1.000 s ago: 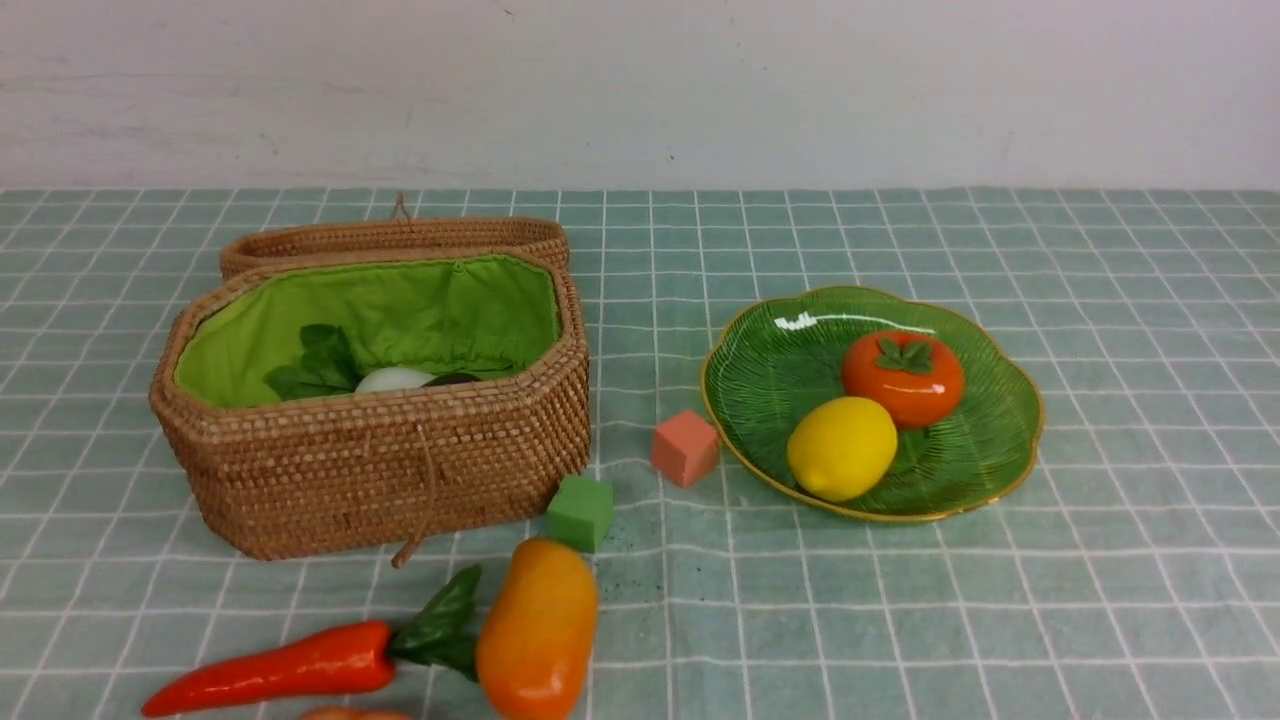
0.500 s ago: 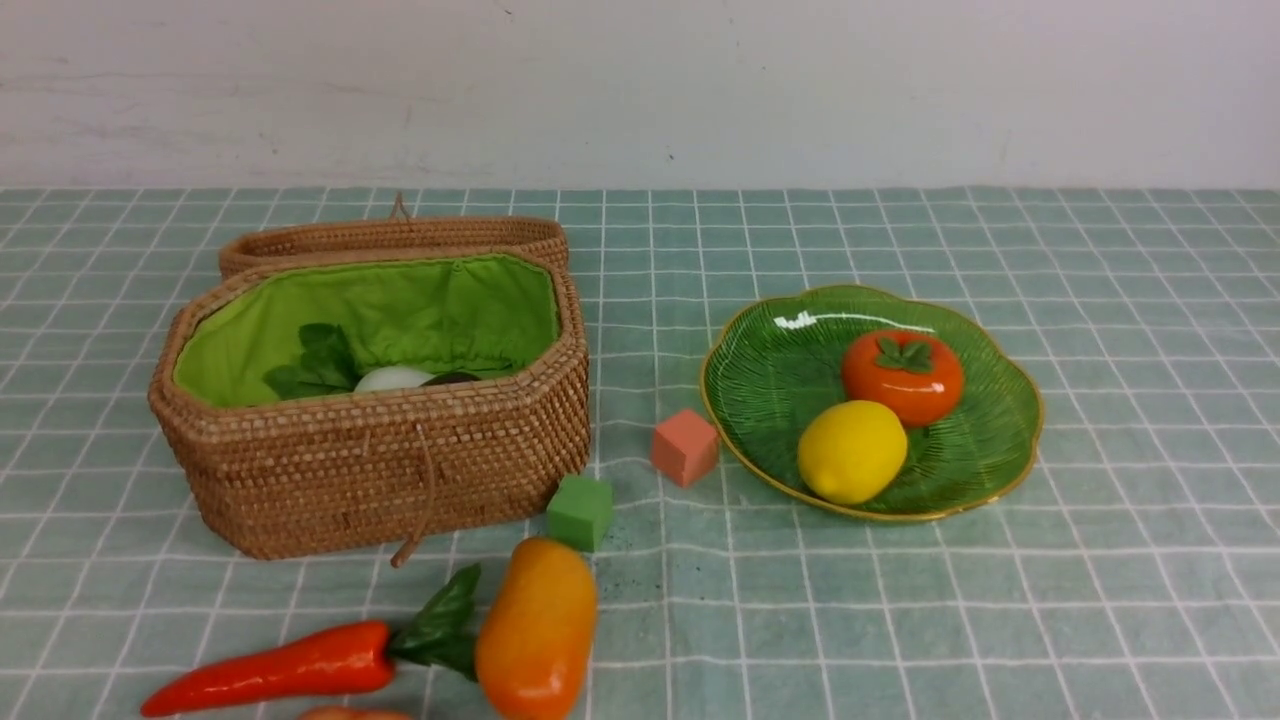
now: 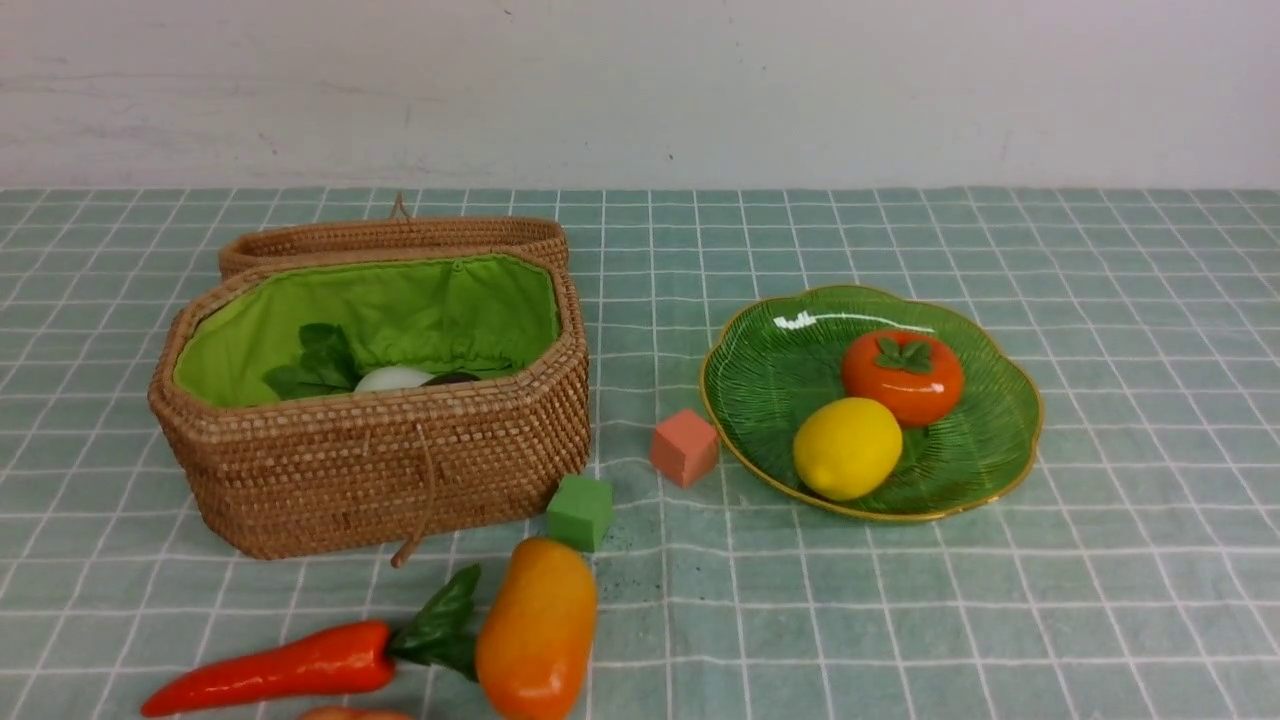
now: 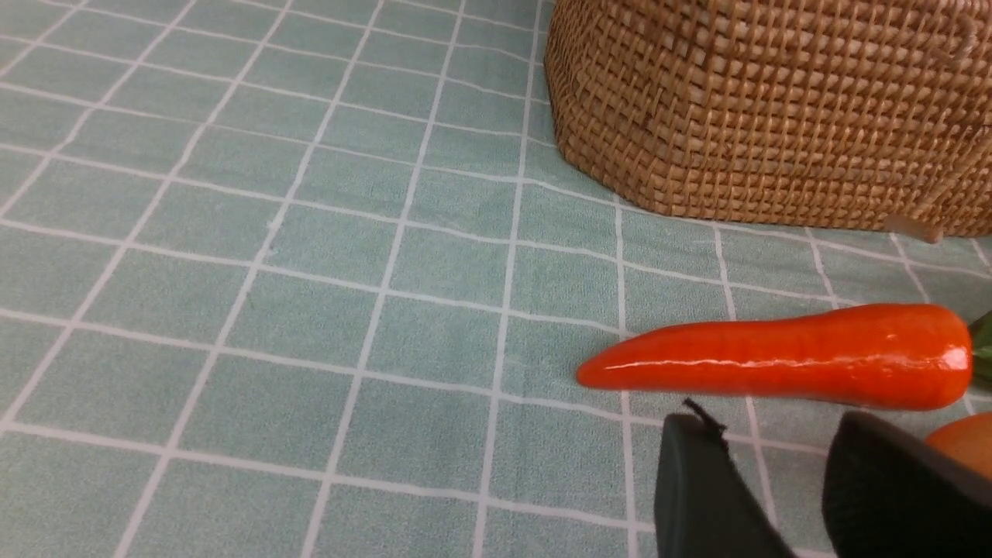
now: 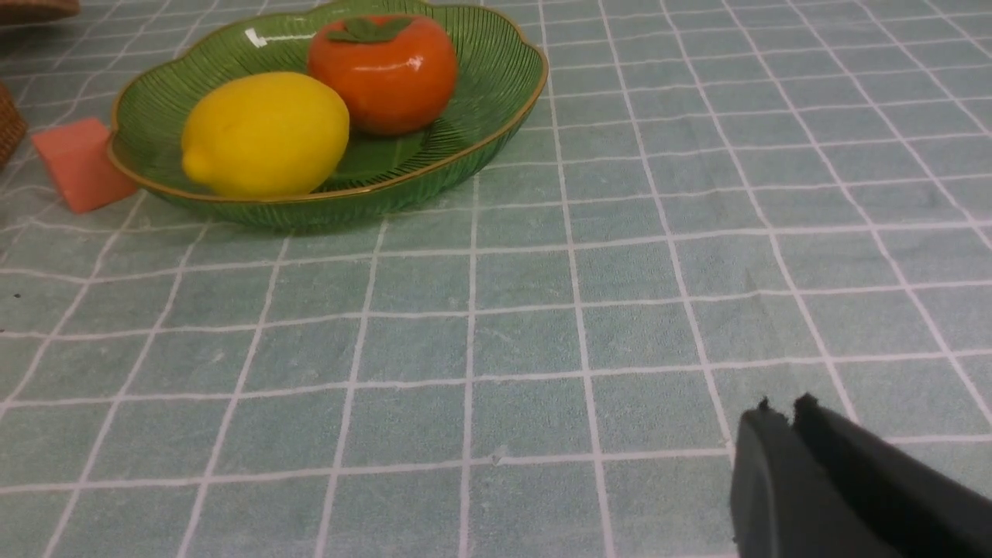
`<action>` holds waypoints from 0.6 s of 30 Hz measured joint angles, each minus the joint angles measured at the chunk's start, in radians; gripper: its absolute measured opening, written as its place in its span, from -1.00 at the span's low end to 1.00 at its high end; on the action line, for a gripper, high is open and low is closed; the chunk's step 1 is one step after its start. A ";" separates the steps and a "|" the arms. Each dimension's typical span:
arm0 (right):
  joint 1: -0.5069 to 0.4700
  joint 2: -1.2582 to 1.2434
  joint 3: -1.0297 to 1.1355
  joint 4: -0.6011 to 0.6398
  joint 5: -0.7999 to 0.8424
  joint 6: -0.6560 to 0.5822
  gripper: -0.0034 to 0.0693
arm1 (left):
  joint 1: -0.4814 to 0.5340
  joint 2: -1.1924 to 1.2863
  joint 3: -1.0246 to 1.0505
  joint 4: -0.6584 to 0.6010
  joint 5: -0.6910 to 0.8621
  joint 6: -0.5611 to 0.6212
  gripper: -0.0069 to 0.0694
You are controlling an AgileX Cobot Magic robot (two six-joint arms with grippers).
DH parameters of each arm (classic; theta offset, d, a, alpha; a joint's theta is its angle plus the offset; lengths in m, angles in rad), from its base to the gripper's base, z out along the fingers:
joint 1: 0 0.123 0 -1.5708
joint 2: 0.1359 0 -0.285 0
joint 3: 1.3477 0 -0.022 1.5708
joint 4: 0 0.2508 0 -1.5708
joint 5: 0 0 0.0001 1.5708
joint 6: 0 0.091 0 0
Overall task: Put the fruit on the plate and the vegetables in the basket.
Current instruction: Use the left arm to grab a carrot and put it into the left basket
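Observation:
The persimmon [image 3: 903,377] and the lemon [image 3: 847,447] lie on the green plate [image 3: 770,370], touching each other. On the cloth in front of the basket [image 3: 370,470] the mango [image 3: 537,628] lies beside the carrot [image 3: 270,668]. Inside the basket a white radish [image 3: 393,379] with green leaves shows, with something dark beside it. My left gripper [image 4: 775,434] hangs open and empty just short of the carrot [image 4: 775,356]. Well short of the plate [image 5: 496,116], with lemon [image 5: 263,132] and persimmon [image 5: 384,70], my right gripper [image 5: 783,411] is shut over bare cloth. Neither gripper shows in the front view.
A pink cube [image 3: 685,447] sits by the plate's left rim. A green cube [image 3: 580,511] stands at the basket's front right corner. A tan rounded thing [image 3: 350,714] peeks in at the bottom edge under the carrot. The basket's lid lies open behind it.
The lemon has rocked slightly on the plate, a little to the right and back. Nothing else has visibly moved.

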 joint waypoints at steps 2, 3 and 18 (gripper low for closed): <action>0.000 0.000 0.000 0.000 0.000 0.000 -0.79 | 0.000 0.000 0.000 0.000 0.000 0.000 -0.19; 0.000 0.000 0.000 0.000 0.000 0.000 -0.79 | 0.000 0.000 0.000 0.000 0.000 0.000 -0.19; 0.000 0.000 0.000 0.000 -0.001 0.000 -0.73 | 0.000 0.000 0.000 0.000 0.000 0.000 -0.19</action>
